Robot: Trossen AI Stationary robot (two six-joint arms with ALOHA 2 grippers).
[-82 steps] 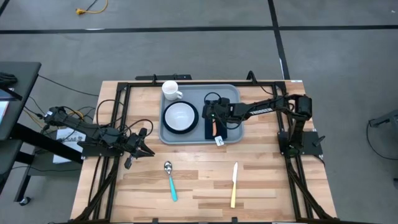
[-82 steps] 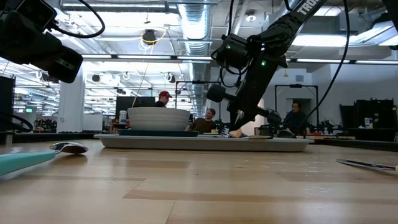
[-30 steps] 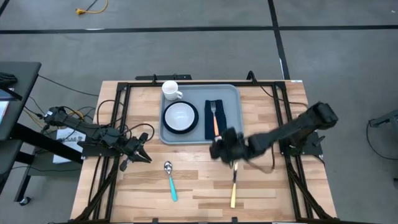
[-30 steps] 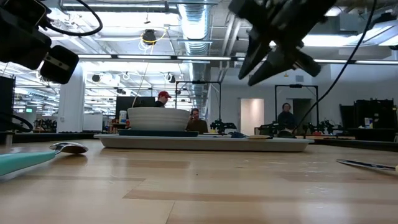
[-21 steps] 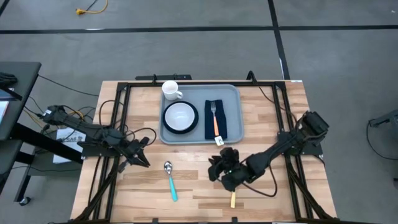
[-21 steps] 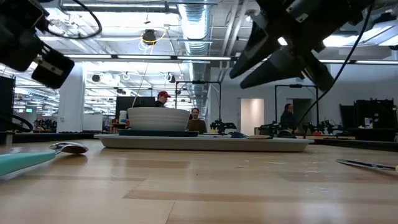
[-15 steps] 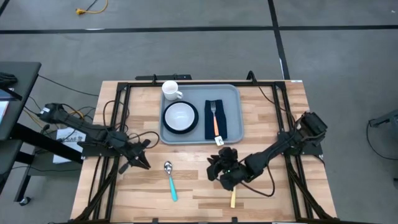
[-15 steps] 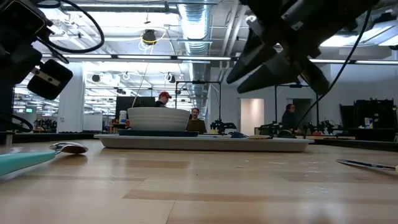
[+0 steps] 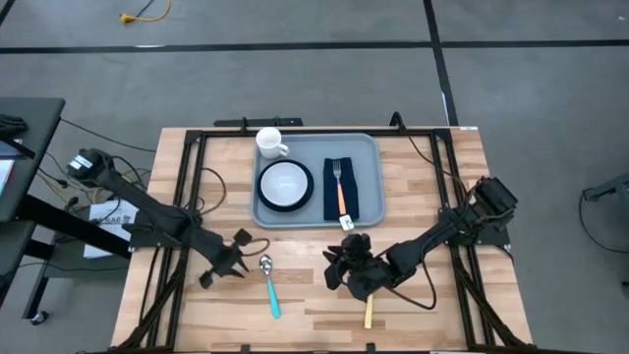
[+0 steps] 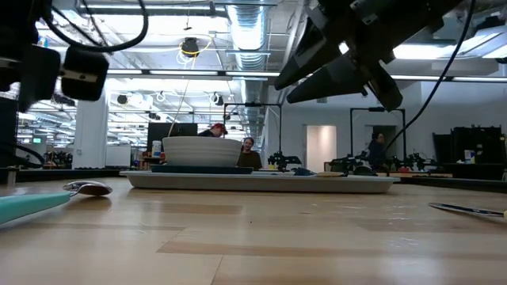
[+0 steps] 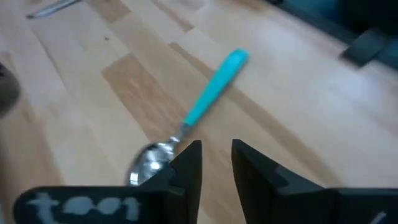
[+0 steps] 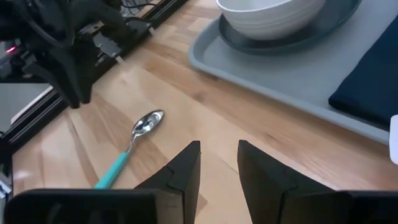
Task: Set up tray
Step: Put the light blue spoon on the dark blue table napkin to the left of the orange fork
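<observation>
The right arm hides most of the yellow-handled knife.

We see the worktop evenly lit from above, with only soft shadows. In the level view, bright ceiling strips glare behind dark, backlit arms, and the near wood is out of focus. The left wrist picture is smeared, its spoon blurred.
</observation>
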